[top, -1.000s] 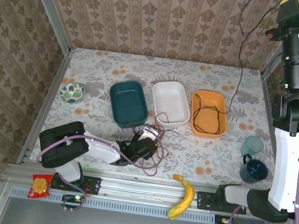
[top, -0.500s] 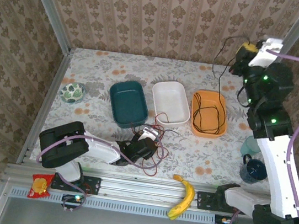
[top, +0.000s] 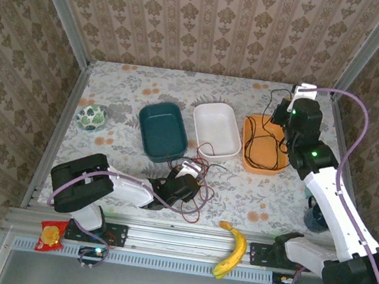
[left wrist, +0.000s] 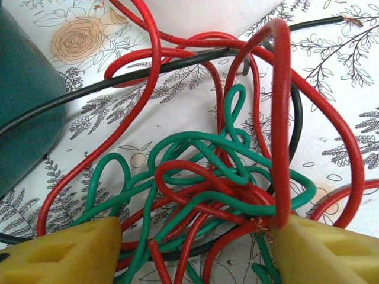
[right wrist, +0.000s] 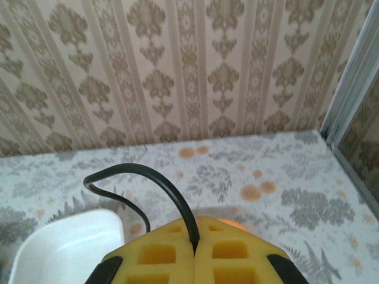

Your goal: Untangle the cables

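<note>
Two jobs: my right gripper (right wrist: 194, 251) pinches black cable (right wrist: 133, 167), best fed slack into orange bin (top: 262, 170); my left gripper (left wrist: 195, 251) spread astride red-green tangle (left wrist: 207, 177), pin it gently.

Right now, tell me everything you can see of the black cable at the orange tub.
The black cable is thin, smooth and rubbery-looking. Most of it lies in loose loops inside the orange tub, resting on the tub's floor. One stretch rises out to the right gripper, which is shut on it. Past the gripper it arches over in the air and bends back down.
</note>
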You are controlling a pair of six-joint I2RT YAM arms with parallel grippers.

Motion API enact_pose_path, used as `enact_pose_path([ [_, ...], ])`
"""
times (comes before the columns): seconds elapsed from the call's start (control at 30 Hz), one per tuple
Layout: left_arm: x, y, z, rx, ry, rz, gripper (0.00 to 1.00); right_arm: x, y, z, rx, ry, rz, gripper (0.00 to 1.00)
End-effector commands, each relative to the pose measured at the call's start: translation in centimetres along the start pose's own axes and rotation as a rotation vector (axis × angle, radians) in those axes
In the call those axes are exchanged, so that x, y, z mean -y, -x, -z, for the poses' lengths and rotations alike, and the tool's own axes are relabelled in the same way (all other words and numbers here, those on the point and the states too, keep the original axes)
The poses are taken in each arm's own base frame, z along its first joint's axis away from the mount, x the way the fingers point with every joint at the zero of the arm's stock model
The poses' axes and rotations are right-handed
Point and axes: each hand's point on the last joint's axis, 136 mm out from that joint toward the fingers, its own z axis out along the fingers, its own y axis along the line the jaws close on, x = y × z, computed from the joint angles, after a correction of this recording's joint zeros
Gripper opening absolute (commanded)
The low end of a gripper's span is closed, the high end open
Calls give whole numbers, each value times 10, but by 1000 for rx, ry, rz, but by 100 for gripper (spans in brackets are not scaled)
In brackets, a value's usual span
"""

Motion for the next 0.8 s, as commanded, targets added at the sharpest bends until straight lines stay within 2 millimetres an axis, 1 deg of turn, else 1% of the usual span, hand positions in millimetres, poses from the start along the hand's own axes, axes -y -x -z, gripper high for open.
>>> enact_pose_path([
  [0.0,-14,-67,-2,-234,29,-132,70,3,-23,-18,-52,-18,-67,0],
  [0.07,-14,-67,-2,-236,26,-136,70,4,-41,-31,-108,-14,-101,0],
  [0.17,-13,-66,-2,-239,25,-139,70,11,-71,-48,-182,-30,-168,0],
  [0.27,-14,-68,-2,-244,27,-135,70,21,-96,-59,-223,-70,-213,0],
  [0.3,-14,-68,-2,-244,29,-134,70,25,-104,-62,-236,-89,-228,0],
  [0.47,-14,-67,-2,-244,29,-134,71,31,-146,-75,-334,-123,-241,0],
  [0.5,-14,-68,-2,-245,29,-135,71,33,-152,-76,-352,-133,-245,0],
  [0.53,-14,-67,-2,-244,29,-136,71,33,-169,-81,-392,-146,-241,0],
  [0.6,-14,-67,-2,-243,28,-137,71,35,-188,-85,-440,-162,-252,0],
  [0.7,-14,-66,-2,-240,33,-137,71,34,-208,-89,-499,-163,-288,0],
  [0.77,-14,-66,-2,-238,34,-136,71,34,-217,-90,-530,-168,-309,0],
])
